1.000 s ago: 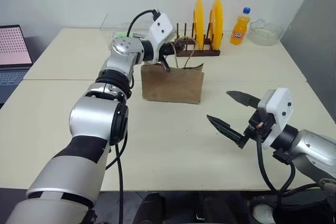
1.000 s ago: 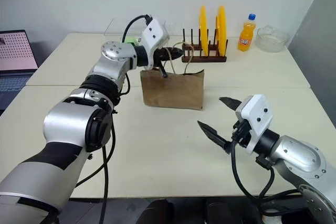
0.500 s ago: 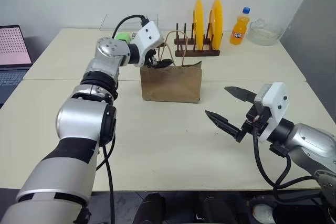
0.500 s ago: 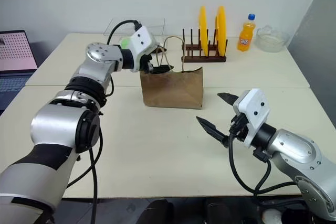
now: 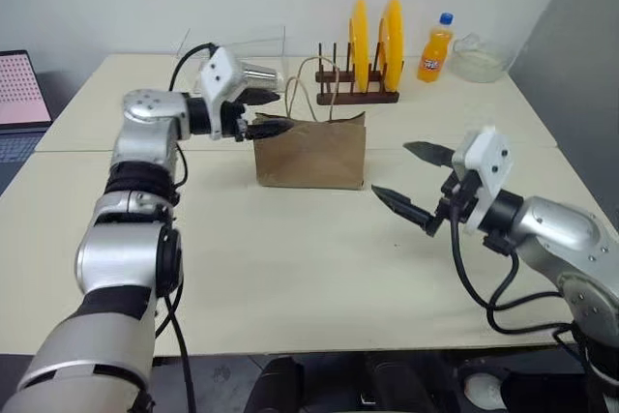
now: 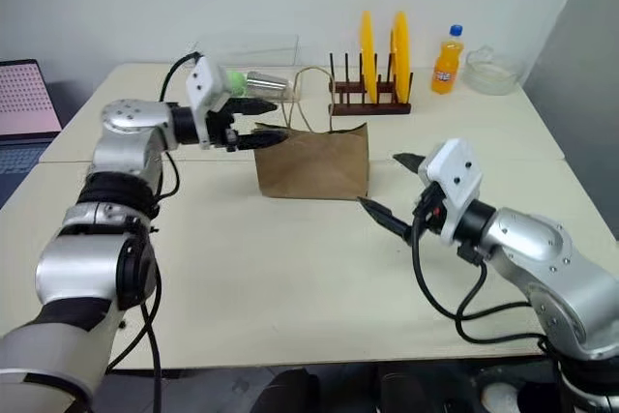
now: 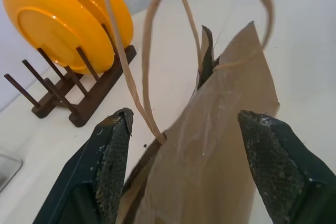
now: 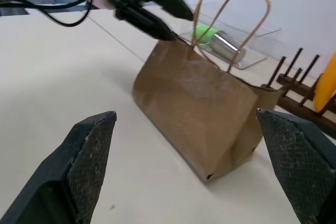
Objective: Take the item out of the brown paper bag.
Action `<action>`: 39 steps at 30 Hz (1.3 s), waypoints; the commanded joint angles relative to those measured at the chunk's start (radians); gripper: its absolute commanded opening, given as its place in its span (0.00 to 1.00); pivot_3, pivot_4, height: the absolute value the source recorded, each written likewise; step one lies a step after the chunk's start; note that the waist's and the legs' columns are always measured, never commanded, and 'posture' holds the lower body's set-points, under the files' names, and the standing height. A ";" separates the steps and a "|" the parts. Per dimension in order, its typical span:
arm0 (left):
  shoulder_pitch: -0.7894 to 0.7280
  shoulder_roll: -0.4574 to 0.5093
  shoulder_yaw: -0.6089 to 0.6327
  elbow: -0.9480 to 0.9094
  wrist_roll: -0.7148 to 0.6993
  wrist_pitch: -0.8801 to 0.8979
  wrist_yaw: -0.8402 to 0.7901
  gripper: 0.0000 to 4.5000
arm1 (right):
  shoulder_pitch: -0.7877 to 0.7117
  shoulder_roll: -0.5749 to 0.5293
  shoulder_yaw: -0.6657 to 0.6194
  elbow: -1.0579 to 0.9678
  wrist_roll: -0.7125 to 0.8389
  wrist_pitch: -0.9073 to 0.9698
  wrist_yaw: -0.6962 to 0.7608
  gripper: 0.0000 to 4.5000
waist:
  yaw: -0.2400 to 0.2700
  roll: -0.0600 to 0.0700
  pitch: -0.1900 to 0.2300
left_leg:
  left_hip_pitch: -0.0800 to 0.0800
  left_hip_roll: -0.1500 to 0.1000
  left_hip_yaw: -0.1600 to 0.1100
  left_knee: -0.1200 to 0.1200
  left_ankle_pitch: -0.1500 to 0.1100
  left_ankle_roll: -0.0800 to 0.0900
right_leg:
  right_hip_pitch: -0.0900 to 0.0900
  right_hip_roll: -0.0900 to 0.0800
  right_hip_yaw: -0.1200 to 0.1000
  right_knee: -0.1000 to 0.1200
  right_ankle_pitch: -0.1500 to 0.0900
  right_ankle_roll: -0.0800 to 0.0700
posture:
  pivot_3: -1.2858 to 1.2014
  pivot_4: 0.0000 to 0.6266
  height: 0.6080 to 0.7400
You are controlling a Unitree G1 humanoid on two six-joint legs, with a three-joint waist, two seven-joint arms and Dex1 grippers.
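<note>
Brown paper bag [image 5: 310,153] stood upright mid-bench [image 5: 290,268], item not visible, so I couldn't tell where it lay. Left claw [image 5: 273,113] was released, fingers spread at the bag's left top edge beside the handles [image 7: 152,51]. Right claw [image 5: 414,181] was released wide, just right of the bag, apart from it.

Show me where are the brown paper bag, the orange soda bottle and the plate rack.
brown paper bag [image 5: 311,154], left eye view, on its front panel.
orange soda bottle [image 5: 435,51], left eye view, on its orange body.
plate rack [image 6: 370,106], right eye view, on its wooden base.
</note>
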State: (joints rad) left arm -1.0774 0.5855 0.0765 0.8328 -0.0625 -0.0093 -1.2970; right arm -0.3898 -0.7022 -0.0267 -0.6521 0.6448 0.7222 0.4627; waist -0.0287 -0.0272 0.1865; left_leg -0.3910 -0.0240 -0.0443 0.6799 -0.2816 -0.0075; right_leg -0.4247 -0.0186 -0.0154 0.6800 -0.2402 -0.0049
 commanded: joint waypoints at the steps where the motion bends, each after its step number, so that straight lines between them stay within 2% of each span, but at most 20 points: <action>1: 0.182 0.071 0.057 -0.404 -0.098 0.185 0.035 0.75 | -0.085 0.008 0.013 0.085 -0.050 -0.066 0.060 1.00 | -0.006 0.001 0.000 | 0.000 0.000 0.000 0.000 0.000 0.000 | 0.000 0.000 0.001 0.000 0.000 0.000 | 0.52 0.24 1.00; 3: 0.298 0.092 0.091 -0.614 -0.151 0.310 0.090 0.75 | -0.137 0.019 0.035 0.157 -0.085 -0.099 0.089 1.00 | -0.009 0.001 0.000 | 0.002 0.000 0.000 -0.001 0.000 0.000 | 0.000 0.000 0.003 0.000 0.000 0.000 | 0.52 0.24 1.00; 8: 0.599 0.075 0.240 -1.138 -0.334 0.656 0.307 0.76 | -0.372 0.078 0.152 0.500 -0.268 -0.264 0.183 0.62 | -0.002 0.001 0.000 | 0.004 0.000 0.000 0.000 0.000 0.000 | 0.001 0.000 0.003 0.000 0.000 0.000 | 0.52 0.24 1.00; 15: 0.901 -0.067 0.326 -1.572 -0.510 0.880 0.594 0.76 | -0.693 0.191 0.266 1.034 -0.497 -0.545 0.292 0.04 | 0.002 0.001 0.000 | 0.008 -0.001 0.002 0.000 0.000 0.000 | 0.005 0.000 0.005 0.000 0.000 -0.001 | 0.52 0.24 1.00; 16: 0.936 -0.080 0.329 -1.610 -0.527 0.887 0.615 0.76 | -0.744 0.214 0.279 1.125 -0.528 -0.588 0.300 0.01 | 0.001 0.001 0.000 | 0.008 0.000 0.002 -0.001 0.000 0.000 | 0.005 0.000 0.005 0.000 0.000 -0.001 | 0.52 0.24 1.00; 20: 0.990 -0.097 0.352 -1.661 -0.598 0.892 0.680 0.76 | -0.937 0.302 0.349 1.529 -0.686 -0.785 0.287 0.01 | 0.000 0.001 0.000 | 0.010 0.000 0.002 -0.002 0.000 -0.001 | 0.005 0.000 0.004 0.000 0.001 -0.003 | 0.52 0.24 1.00; 25: 1.033 -0.077 0.342 -1.685 -0.627 0.847 0.713 0.76 | -1.084 0.414 0.401 1.855 -0.838 -0.895 0.188 0.01 | 0.000 0.001 0.000 | 0.009 0.000 0.003 -0.002 0.000 -0.001 | 0.005 0.000 0.005 0.000 0.001 -0.004 | 0.52 0.24 1.00; 31: 1.040 -0.054 0.284 -1.724 -0.659 0.830 0.747 0.76 | -1.128 0.480 0.466 1.981 -0.995 -0.909 0.094 0.01 | 0.002 0.001 0.000 | 0.009 0.000 0.003 -0.003 0.002 -0.004 | 0.004 0.000 0.005 -0.001 0.001 -0.004 | 0.52 0.24 1.00; 39: 1.055 -0.020 0.316 -1.734 -0.707 0.802 0.792 0.76 | -1.120 0.487 0.444 2.000 -1.047 -0.919 0.162 0.01 | 0.000 0.001 0.000 | 0.009 0.000 0.003 -0.003 0.001 -0.002 | 0.004 0.000 0.005 -0.001 0.001 -0.005 | 0.52 0.24 1.00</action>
State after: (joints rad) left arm -0.0283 0.5550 0.3618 -0.8611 -0.7481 0.8218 -0.5127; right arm -1.4782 -0.2113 0.4315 1.3538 -0.3931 -0.1776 0.6068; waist -0.0287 -0.0260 0.1864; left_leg -0.3819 -0.0244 -0.0414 0.6769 -0.2811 -0.0091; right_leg -0.4206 -0.0187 -0.0101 0.6791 -0.2391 -0.0095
